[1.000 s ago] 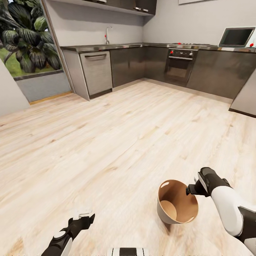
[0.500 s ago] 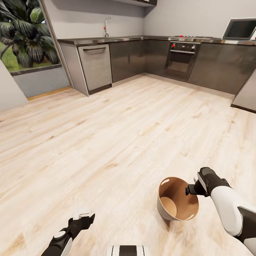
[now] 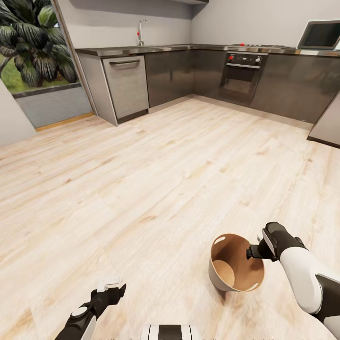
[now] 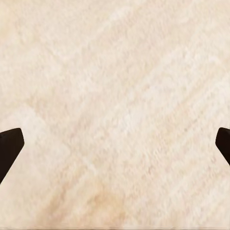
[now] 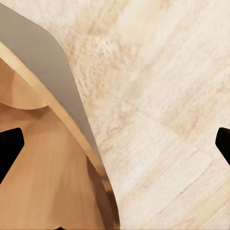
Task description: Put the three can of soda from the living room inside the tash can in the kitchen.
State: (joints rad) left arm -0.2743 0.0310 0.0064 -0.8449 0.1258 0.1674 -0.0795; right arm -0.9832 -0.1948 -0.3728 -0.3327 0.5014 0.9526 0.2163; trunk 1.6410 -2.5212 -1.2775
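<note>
Down on the kitchen's wood floor (image 3: pixel 156 179), the robot has leaned its body down a bit, its right gripper (image 3: pixel 250 253) open around the upright trash can's rim, its left gripper (image 3: pixel 109 285) wide open, no cans seen inside.

Tash can (image 3: pixel 234 264) on floor (image 3: pixel 156 189), before oven (image 3: pixel 240 78); dishwasher (image 3: pixel 125 87) left.

The tash can (image 3: pixel 234 269) — round, tapered, grey outside, brown inside — is upright on the wood floor (image 3: pixel 156 189), well short of the kitchen's oven (image 3: pixel 241 78), its inside empty
</note>
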